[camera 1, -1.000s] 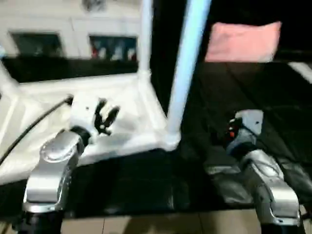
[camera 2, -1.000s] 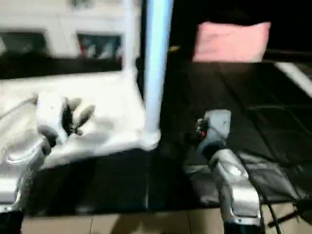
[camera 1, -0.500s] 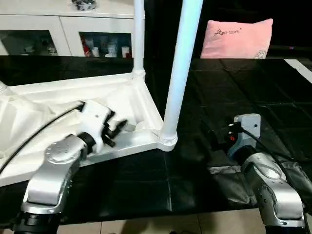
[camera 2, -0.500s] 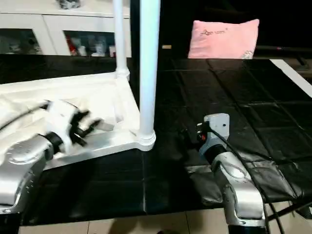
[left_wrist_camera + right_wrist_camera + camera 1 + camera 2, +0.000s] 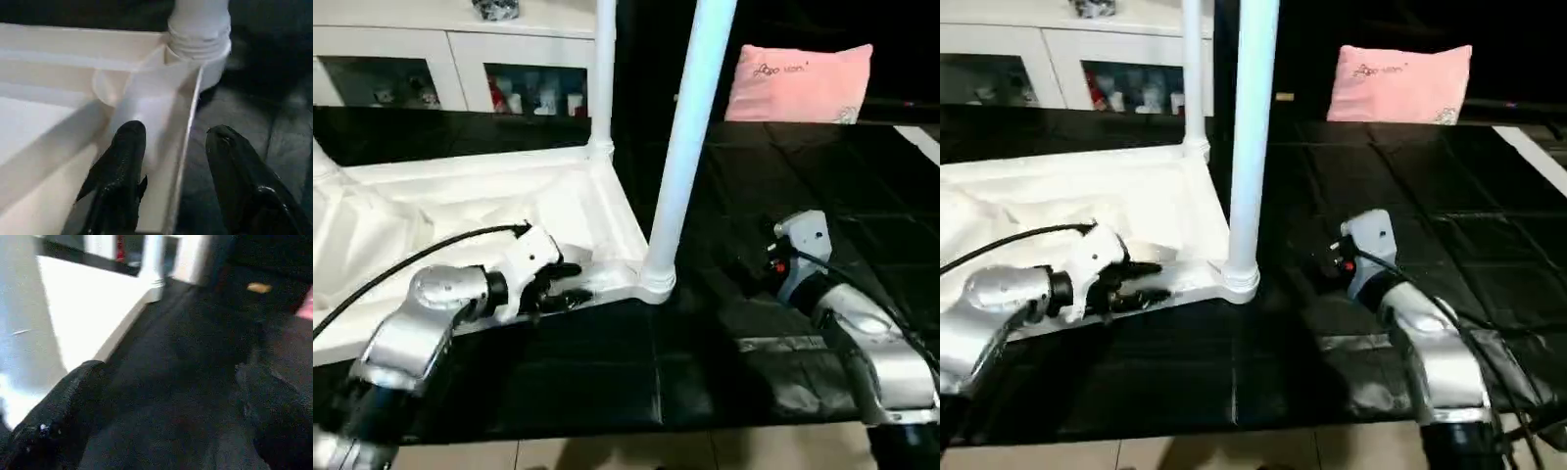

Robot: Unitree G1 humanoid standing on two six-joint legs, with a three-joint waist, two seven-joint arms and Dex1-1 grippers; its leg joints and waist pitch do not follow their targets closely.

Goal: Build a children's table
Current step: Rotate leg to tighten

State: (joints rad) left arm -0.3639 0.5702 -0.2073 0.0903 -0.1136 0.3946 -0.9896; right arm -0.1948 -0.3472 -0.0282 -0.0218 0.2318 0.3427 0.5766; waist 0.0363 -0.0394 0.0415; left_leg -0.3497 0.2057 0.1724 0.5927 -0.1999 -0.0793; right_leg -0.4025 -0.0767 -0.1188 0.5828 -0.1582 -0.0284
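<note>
The children's table lies upside down on the black mat, its white tabletop (image 5: 460, 211) showing a ribbed underside. One white leg (image 5: 690, 137) stands upright in the near corner socket (image 5: 656, 279), and a second leg (image 5: 603, 69) stands in the far corner. My left gripper (image 5: 176, 129) is open at the tabletop's near rim, just left of that socket. One finger (image 5: 124, 161) is inside the rim and the other is outside it. To the right of the near leg, my right gripper (image 5: 168, 371) hangs open over the mat with nothing between its fingers.
A pink pillow (image 5: 800, 83) lies at the back right of the black mat (image 5: 607, 362). A white cabinet (image 5: 460, 69) with glass doors stands behind. A black cable (image 5: 411, 259) runs along my left arm. Floor tiles (image 5: 607, 455) show at the mat's near edge.
My left gripper has dropped from above the tabletop's underside to its near rim and moved right toward the corner socket. The camera has barely shifted. The right arm is about where it was.
</note>
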